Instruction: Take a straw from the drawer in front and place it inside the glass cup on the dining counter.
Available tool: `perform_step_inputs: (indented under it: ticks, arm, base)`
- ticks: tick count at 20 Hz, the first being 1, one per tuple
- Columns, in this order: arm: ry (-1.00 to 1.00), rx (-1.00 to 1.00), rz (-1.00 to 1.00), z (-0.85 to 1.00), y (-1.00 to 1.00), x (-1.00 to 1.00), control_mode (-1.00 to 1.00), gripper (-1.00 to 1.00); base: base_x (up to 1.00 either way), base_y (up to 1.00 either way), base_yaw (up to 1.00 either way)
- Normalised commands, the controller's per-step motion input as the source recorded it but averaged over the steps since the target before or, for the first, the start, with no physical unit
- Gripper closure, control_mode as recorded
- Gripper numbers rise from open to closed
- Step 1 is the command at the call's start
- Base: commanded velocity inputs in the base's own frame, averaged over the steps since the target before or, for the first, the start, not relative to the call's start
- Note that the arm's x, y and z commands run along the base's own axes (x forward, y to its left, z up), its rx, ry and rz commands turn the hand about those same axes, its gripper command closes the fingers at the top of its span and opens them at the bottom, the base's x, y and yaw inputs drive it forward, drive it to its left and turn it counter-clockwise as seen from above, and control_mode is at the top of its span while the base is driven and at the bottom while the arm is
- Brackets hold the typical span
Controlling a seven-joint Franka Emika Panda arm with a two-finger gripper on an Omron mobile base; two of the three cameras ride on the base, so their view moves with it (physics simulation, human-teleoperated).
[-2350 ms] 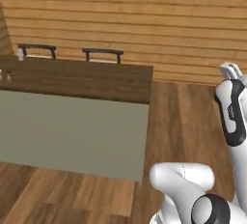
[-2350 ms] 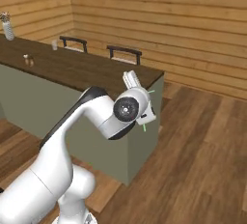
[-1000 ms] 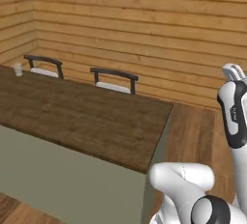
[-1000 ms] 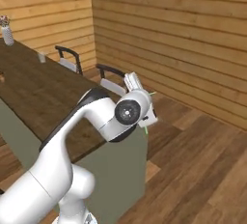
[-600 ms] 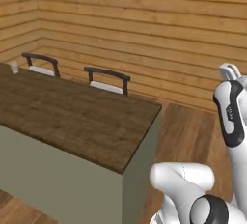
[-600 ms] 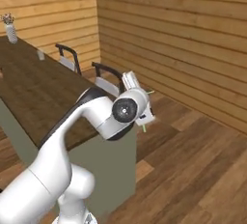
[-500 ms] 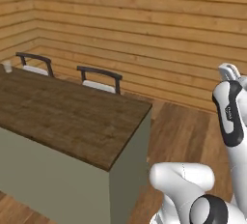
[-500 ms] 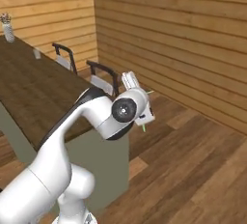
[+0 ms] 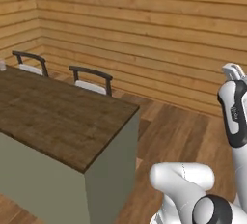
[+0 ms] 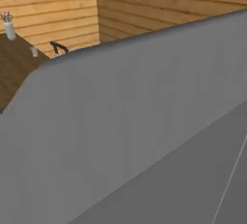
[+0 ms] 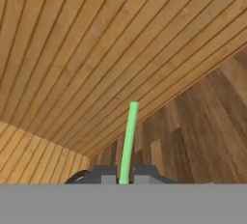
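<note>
Straw [image 11: 128, 143] sits pinched between my jaws [image 11: 125, 174] in the hand view, a thin green stick rising from between the two dark tips and pointing toward a plank wall [image 11: 87, 49] and the darker wood floor [image 11: 202, 117]. Its lower end is hidden between the tips, so I cannot see how much of it lies below the grip.

From the left base view I get what the hand view lacks: the bench [image 9: 58, 117], a dark wood-grain top on a sage-green base, with two stools [image 9: 90, 79] behind its far edge. At the picture's left edge, on the far end of the top, a small pale object is cut off; it may be the cup, but I cannot tell from there. My white arm [image 9: 234, 117] rises at the right, its top cut by the frame edge.

The right base view is mostly blocked by a flat grey surface close to the lens, and I cannot say what it is. In the strip left above it I make out the far end of the bench with the cup [image 10: 34, 51] standing on it, near a white vase [image 10: 9, 29], and part of a stool frame just beyond. The cup is well apart from the straw.
</note>
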Motion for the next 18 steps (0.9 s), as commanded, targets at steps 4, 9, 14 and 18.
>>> perform_step_inputs:
  ticks: [4, 9, 14, 18]
  arm:
    - [0.0, 0.0, 0.0, 0.0, 0.0, 0.0, 1.0, 1.0]
    - [0.0, 0.0, 0.0, 0.0, 0.0, 0.0, 1.0, 1.0]
    - [0.0, 0.0, 0.0, 0.0, 0.0, 0.0, 1.0, 1.0]
    - [0.0, 0.0, 0.0, 0.0, 0.0, 0.0, 1.0, 1.0]
  base:
    - [0.78, -0.85, 0.32]
    - [0.88, -0.72, 0.29]
    - [1.0, -0.55, 0.28]
    - [1.0, -0.68, 0.34]
